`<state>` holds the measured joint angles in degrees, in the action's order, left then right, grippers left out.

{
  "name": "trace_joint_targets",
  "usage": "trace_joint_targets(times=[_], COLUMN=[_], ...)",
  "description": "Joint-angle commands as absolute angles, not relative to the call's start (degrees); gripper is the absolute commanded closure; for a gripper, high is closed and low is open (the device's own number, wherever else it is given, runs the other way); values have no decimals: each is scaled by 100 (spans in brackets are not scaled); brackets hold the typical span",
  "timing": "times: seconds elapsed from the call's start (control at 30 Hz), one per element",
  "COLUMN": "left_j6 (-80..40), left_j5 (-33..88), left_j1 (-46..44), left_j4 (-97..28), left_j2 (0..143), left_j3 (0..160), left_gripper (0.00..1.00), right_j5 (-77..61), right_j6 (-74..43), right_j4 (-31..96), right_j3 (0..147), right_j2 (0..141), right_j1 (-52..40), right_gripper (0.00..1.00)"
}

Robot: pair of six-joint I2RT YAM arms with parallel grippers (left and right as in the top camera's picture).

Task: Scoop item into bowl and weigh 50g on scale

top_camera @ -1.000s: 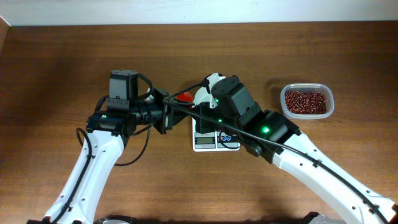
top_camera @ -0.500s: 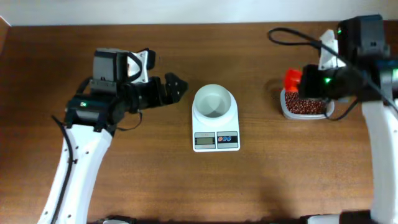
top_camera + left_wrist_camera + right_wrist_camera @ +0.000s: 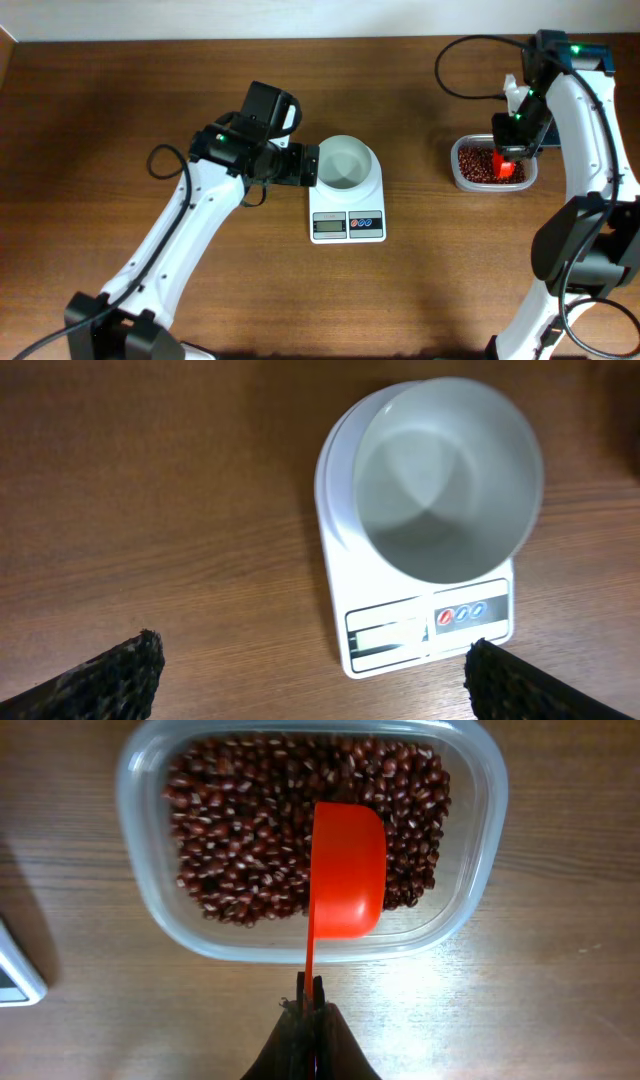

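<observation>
At the bottom edge of the right wrist view, the right hand (image 3: 312, 1007) is pinched tight on the thin handle of a red scoop (image 3: 346, 870), fingers almost together. The handle runs up the frame to the scoop head, which sits low over the beans (image 3: 240, 830), near the lower right wall of the clear tub (image 3: 482, 780). No beans show on the face turned to the camera. Whether the head is already dug in cannot be told. The tub looks well filled.

In the left wrist view, the left hand (image 3: 310, 682) is spread wide and holds nothing, its two dark fingertips in the lower corners of the frame. Between and beyond them lies the scale (image 3: 420, 635), display and buttons toward the camera, the reading too faint to make out. On its platform stands the white bowl (image 3: 400, 460), empty.

Overhead, this hand hovers just left of the bowl at frame centre, touching nothing as far as can be seen. The tub is well apart at right on the brown surface (image 3: 120, 90).

So this looks like the scoop being put in the tub, with nothing weighed yet. Next, the right hand must open and leave the scoop in the tub. The left hand may need to steady the bowl.
</observation>
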<state>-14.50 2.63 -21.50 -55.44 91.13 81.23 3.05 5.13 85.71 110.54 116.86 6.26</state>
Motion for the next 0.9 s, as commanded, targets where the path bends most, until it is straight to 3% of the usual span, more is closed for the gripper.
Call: trace_joint_targets(times=[0.0,0.13,0.27,0.4,0.53,0.6,0.67,0.7,0.77,0.8,0.83,0.87], left_j6=[-1361,-1361,-1361,-1361,-1361,-1361,-1361,-1361,-1361,-1361,-1365,-1361], left_j5=[169,169,169,169,169,169,172,169,172,172,172,237], left_j1=[-2176,-2176,-2176,-2176,-2176,-2176,-2176,-2176,-2176,-2176,-2176,-2178], left_j4=[-5588,-5588,-5588,-5588,-5583,-5586,-5586,-5586,-5583,-5583,-5579,-5605], left_j2=[9345,9354,9354,9354,9362,9365,9365,9365,9365,9365,9367,9367], left_j3=[8162,8162,8158,8158,8158,8158,8158,8158,8158,8158,8158,8158], left_gripper=[1,1,1,1,1,1,1,1,1,16,95,100], right_j5=[368,325,327,327,320,325,327,327,327,327,327,327], right_j6=[576,574,558,556,403,405,405,405,408,408,408,408], right_j4=[8318,7896,7555,7321,7636,7708,7673,7673,7669,7669,7671,7669], right_j3=[10822,10479,10388,10289,10958,11299,11432,11504,11507,11507,11507,11507], right_j2=[11867,11869,11869,11869,11865,11865,11865,11865,11865,11865,11865,11865], right_j1=[797,832,834,832,832,832,834,832,832,832,832,832], right_gripper=[96,95,86,52,43,28,27,1,1,1,1,1])
